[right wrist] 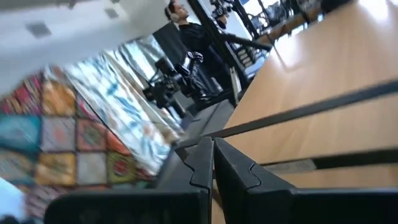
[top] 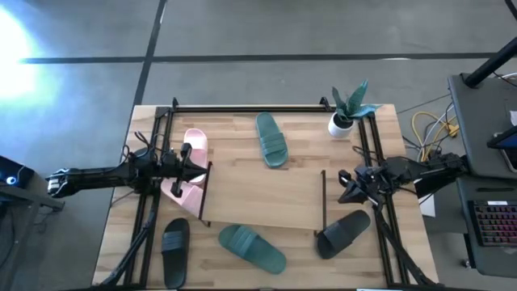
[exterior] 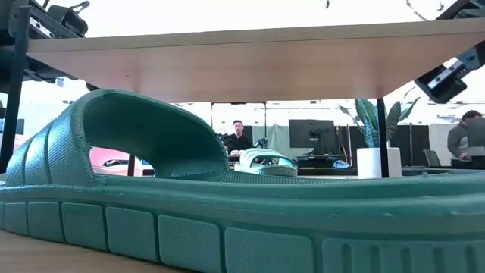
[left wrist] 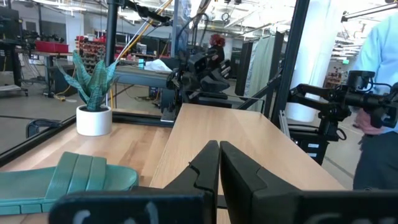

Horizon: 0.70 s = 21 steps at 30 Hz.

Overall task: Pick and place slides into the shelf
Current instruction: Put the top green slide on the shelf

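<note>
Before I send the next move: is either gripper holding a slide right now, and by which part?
Nothing is held. The left gripper and the right gripper are both shut on nothing, one at each end of the shelf.

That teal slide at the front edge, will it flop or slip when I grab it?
The teal slide looks rubbery and thick-soled, so it probably bends a little rather than flops. Its ribbed sole edge should resist slipping. The arched strap stands up, likely the easiest hold.
</note>
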{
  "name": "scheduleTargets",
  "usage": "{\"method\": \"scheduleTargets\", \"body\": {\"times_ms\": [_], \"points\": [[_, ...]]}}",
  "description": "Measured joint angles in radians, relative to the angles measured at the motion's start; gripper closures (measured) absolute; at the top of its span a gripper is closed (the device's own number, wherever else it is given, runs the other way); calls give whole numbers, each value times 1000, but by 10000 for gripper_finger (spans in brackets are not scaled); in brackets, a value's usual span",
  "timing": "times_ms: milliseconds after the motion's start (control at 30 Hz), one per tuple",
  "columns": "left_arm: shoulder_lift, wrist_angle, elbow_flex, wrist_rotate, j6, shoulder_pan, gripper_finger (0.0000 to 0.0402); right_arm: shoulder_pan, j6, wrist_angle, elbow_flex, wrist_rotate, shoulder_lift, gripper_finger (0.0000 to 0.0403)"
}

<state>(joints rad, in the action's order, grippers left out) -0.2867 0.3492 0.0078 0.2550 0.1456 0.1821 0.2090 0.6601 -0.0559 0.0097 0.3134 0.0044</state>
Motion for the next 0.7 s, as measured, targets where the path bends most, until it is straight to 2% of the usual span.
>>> {"method": "scheduleTargets", "body": {"times_ms": [267,433,533,700], "points": [[0,0,0,0,0,0,402,0,40,-8,0,-1,0,394],[0,0,0,0,0,0,402,0,87,-101,0,-34,0,394],[0,0,0,0,0,0,402,0,155,-213,0,-123,0,394],[0,0,0,0,0,0,402,0,248,-422,0,-351,0,394]]}}
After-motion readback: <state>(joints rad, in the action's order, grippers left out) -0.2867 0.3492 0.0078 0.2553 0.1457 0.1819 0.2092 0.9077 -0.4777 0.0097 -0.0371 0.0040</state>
